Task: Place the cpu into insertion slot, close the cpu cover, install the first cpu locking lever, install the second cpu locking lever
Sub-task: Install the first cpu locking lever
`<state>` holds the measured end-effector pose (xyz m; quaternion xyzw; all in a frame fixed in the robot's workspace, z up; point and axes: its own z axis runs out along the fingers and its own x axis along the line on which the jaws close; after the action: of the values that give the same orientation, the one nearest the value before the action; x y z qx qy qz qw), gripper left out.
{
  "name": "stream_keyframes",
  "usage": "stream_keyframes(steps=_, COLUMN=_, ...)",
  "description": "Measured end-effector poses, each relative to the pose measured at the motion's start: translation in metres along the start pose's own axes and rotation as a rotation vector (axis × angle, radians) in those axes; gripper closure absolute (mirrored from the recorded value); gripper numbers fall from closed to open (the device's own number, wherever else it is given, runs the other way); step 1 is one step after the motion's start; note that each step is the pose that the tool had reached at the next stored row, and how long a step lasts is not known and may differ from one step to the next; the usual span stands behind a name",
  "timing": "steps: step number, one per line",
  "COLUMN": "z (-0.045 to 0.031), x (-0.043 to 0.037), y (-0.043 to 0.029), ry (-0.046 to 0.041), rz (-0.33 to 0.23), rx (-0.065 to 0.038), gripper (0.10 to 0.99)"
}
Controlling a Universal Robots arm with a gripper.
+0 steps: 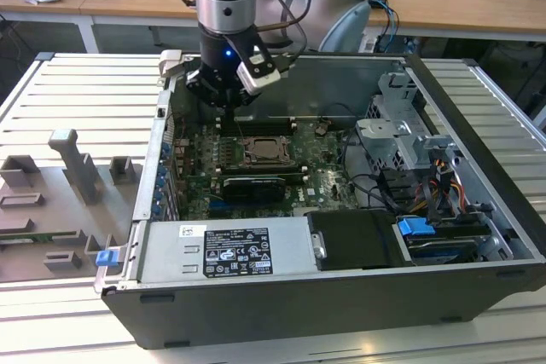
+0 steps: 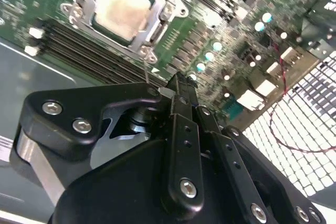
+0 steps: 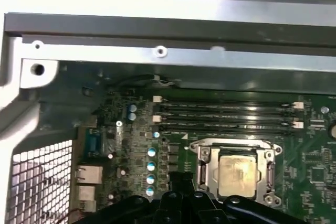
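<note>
The cpu (image 3: 234, 174) shows its pale beige face in the insertion slot (image 1: 263, 153) on the green board. The silvery cpu cover (image 3: 203, 157) lies flat around it, its window framing the chip; both wrist views show this, with the cpu (image 2: 123, 8) and cover (image 2: 157, 31) in the second. My gripper (image 1: 225, 105) hangs over the board's rear part, a little behind the socket and apart from it. In the second wrist view the gripper (image 2: 177, 84) looks shut with nothing between its fingers. A thin metal rod (image 2: 146, 73) rises from the socket's corner close beside the fingertips.
The open computer case (image 1: 478, 117) walls the board in on all sides. Long black memory slots (image 3: 226, 116) run beside the socket. A power supply (image 1: 230, 249) lies at the near side and drive cages with cables (image 1: 409, 147) at the exterior view's right. Grey fixtures (image 1: 68, 168) stand outside the case.
</note>
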<state>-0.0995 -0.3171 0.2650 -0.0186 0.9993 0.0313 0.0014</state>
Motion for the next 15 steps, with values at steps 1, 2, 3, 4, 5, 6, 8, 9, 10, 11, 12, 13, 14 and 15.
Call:
stream_keyframes(steps=1, z=0.0007, x=0.002, y=0.001, ry=0.0, rz=0.0, rx=0.0, gripper=0.98)
stream_keyframes(steps=2, z=0.0013, x=0.0036, y=0.002, ry=0.0, rz=0.0, rx=0.0, gripper=0.98)
stream_keyframes(steps=3, z=0.002, x=0.0053, y=0.0033, ry=0.0002, rz=0.0, rx=0.0, gripper=0.98)
stream_keyframes(steps=4, z=0.0026, x=0.0058, y=0.0044, ry=0.0, rz=0.0, rx=0.0, gripper=0.98)
stream_keyframes(steps=5, z=0.0033, x=0.0059, y=0.0062, ry=0.0, rz=0.0, rx=0.0, gripper=0.98)
stream_keyframes(steps=6, z=0.0038, x=0.0059, y=0.0074, ry=0.0001, rz=0.0, rx=0.0, gripper=0.98)
stream_keyframes(steps=8, z=0.0051, x=0.0057, y=0.0122, ry=0.0001, rz=0.0, rx=0.0, gripper=0.98)
stream_keyframes(steps=9, z=0.0059, x=0.0056, y=0.0157, ry=0.0, rz=0.0, rx=0.0, gripper=0.98)
stream_keyframes(steps=10, z=0.0064, x=0.0055, y=0.0183, ry=0.0, rz=0.0, rx=0.0, gripper=0.98)
stream_keyframes(steps=11, z=0.0066, x=0.0054, y=0.0198, ry=0.0, rz=0.0, rx=0.0, gripper=0.98)
stream_keyframes(steps=12, z=0.0068, x=0.005, y=0.0211, ry=0.0, rz=0.0, rx=0.0, gripper=0.98)
stream_keyframes(steps=13, z=0.0069, x=0.0036, y=0.0224, ry=0.0001, rz=0.0, rx=0.0, gripper=0.98)
stream_keyframes(steps=14, z=0.0071, x=-0.0002, y=0.0232, ry=0.0001, rz=0.0, rx=0.0, gripper=0.98)
stream_keyframes(steps=15, z=0.0072, x=-0.0023, y=0.0232, ry=0.0, rz=0.0, rx=0.0, gripper=0.98)
